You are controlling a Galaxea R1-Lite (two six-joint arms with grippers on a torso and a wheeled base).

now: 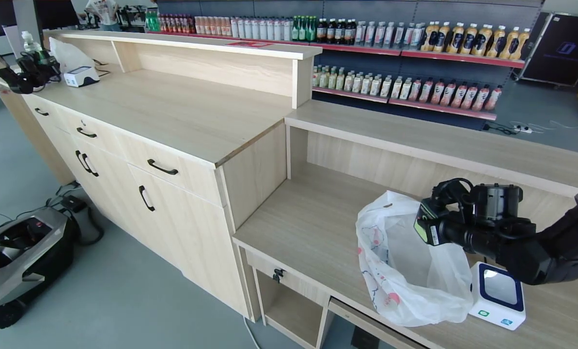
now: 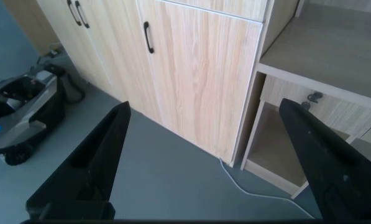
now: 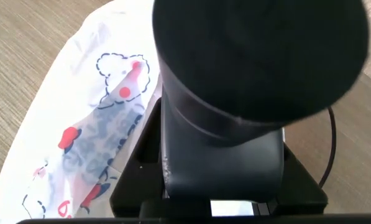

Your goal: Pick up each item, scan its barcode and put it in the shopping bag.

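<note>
While the left pincer (image 2: 204, 104) gapes, the right pincer (image 1: 433, 230) grips a black item (image 3: 225, 146) (over the shopping bag (image 1: 405, 283)).

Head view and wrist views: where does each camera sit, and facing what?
Head: high, facing forward-down over the counter, shopping bag and scanner; right arm shows.
Left wrist: low, looking past its open left claw at cabinet doors and floor.
Right wrist: above the shopping bag, shared with the head view; a dark cylinder near the lens.

I see a counter (image 1: 308, 218) of pale, matt wood-grain board, a shopping bag (image 1: 405, 271) of thin, crinkled, translucent plastic, a barcode scanner (image 1: 498, 296) in glossy white plastic, and drawer handles (image 1: 162, 167) in matt black.
</note>
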